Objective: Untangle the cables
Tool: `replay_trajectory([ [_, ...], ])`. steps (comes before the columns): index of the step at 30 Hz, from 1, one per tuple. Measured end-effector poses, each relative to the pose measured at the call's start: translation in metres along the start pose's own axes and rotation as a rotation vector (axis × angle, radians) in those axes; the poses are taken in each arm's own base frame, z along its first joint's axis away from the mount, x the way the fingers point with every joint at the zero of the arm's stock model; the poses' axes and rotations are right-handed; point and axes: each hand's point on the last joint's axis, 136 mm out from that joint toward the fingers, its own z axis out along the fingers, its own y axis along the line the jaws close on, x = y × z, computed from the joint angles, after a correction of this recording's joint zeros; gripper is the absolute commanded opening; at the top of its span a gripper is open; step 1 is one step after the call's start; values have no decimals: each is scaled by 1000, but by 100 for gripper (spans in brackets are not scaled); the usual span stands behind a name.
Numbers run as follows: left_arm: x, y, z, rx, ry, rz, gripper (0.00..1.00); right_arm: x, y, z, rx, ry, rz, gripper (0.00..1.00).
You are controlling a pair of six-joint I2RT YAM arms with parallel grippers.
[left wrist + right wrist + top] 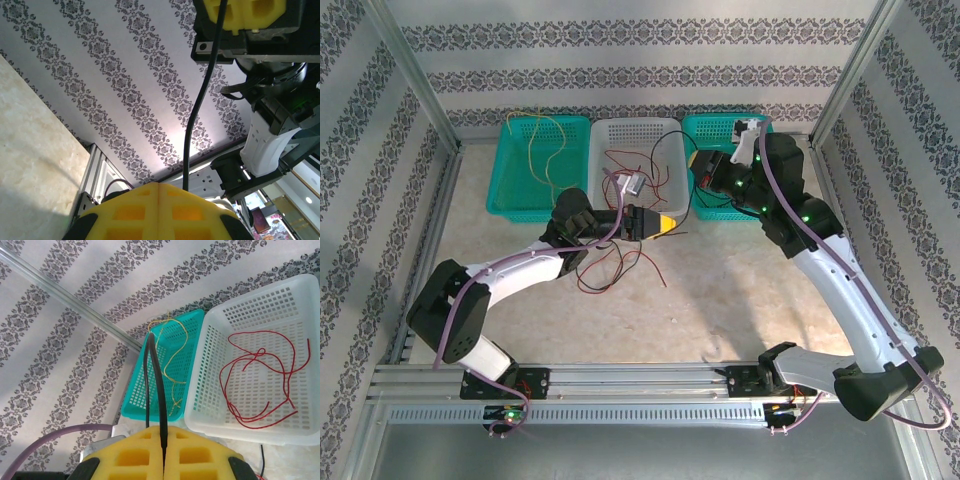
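Both arms reach toward the far side of the table (740, 310), and each pair of yellow jaws is clamped shut on the same black cable (191, 125), which runs in a slack curve from the left gripper (159, 186) up to the right gripper (164, 432). Behind them, a red cable (256, 358) lies looped in the white basket (210, 340), and a yellow cable (172, 367) sits in the teal basket (142, 395) beside it. More red and black strands (612, 266) lie tangled on the table under the left arm.

Top cam overhead; wrist cams close, tilted; top/R share white basket (620, 123) (200, 370).
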Motion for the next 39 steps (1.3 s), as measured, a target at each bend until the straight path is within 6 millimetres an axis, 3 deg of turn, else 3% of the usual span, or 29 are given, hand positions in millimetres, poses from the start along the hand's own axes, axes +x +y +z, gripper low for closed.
replay_trajectory([
  [3,-4,3,-2,-40,-32,16,0,-2,-4,0,11,-8,7,0],
  [5,-8,10,-6,-103,-66,26,23,-8,-10,-1,28,-24,13,0],
  [8,-18,26,-22,-278,-161,49,39,-25,-28,-5,78,-64,32,0],
  [12,-30,53,-67,-605,-307,92,61,-64,-53,-6,152,-135,60,0],
  [16,-30,82,-118,-889,-368,100,72,-99,-81,-3,235,-187,72,0],
  [23,-4,107,-173,-1179,-342,101,75,-124,-151,17,417,-186,73,0],
  [29,17,118,-202,-1313,-295,59,70,-115,-217,42,573,-101,86,37],
  [31,22,121,-207,-1336,-281,42,70,-109,-233,48,610,-69,93,44],
  [35,29,125,-210,-1348,-258,24,69,-97,-245,49,650,-19,104,49],
  [39,30,127,-211,-1345,-250,18,69,-96,-237,42,643,-24,100,49],
])
